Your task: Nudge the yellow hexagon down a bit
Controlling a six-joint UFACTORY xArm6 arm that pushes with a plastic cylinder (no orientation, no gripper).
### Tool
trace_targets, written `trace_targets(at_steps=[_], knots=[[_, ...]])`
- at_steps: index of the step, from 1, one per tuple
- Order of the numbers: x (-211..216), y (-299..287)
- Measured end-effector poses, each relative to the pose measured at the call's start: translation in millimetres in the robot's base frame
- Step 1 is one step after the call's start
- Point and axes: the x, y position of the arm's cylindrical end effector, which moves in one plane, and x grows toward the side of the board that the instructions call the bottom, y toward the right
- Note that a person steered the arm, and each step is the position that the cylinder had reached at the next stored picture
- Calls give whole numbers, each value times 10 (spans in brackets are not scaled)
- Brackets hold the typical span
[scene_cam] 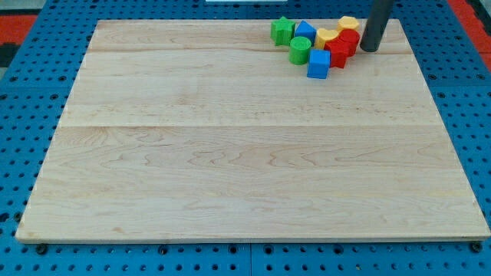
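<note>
The yellow hexagon [349,24] sits at the top right of the wooden board [230,153], at the upper right end of a tight cluster of blocks. A red block [349,40] lies just below it and touches it. My tip [370,50] rests on the board just right of this cluster, to the lower right of the yellow hexagon and beside the red block. I cannot tell if the rod touches the hexagon.
The cluster also holds a green star [282,31], a blue block [305,31], a second yellow block [326,37], a green cylinder [300,50], a blue cube [318,64] and another red block [337,54]. The board's top edge is close behind the hexagon.
</note>
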Motion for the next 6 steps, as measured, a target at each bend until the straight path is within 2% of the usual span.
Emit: trace_targets(at_steps=[1,2,3,6], knots=[[-164,367],[-604,377],[-739,232],[-738,-423]])
